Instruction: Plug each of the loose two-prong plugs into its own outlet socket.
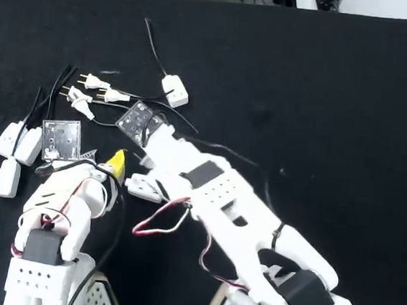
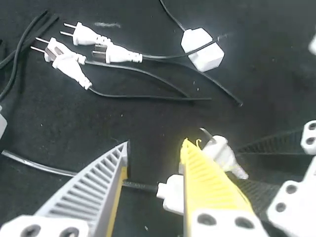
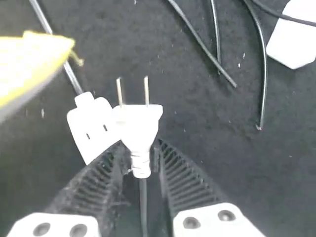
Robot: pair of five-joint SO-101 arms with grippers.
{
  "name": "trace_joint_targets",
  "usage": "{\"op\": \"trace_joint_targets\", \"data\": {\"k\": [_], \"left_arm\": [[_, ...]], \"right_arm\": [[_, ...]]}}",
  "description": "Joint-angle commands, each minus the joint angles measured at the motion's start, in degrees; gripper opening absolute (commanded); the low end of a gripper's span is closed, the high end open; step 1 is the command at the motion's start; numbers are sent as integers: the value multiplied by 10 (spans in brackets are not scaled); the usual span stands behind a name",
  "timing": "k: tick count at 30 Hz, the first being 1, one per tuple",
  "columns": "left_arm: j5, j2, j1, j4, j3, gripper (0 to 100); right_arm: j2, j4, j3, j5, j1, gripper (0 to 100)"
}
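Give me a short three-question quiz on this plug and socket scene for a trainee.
1. True or false: the right gripper is shut on a two-prong plug.
2. How many loose plugs lie together on the black table, away from both grippers? A) one B) four C) five
3. Fill in: on the left gripper, the finger beside the socket is coloured ____.
Key: 1 true; 2 B; 3 yellow.
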Motion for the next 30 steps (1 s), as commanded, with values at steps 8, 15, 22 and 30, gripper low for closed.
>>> {"op": "trace_joint_targets", "data": {"k": [8,15,22,30], "left_arm": [[8,-3,-1,2,-37,182],[8,-3,-1,2,-37,182],[7,-3,-1,2,-37,182],[-78,-3,-3,-58,33,181]], "right_arm": [[-29,-50,7,-62,-19,10],[-84,-50,28,-79,-41,10],[-110,-50,48,-81,-57,10],[-115,-47,48,-81,-58,10]]}}
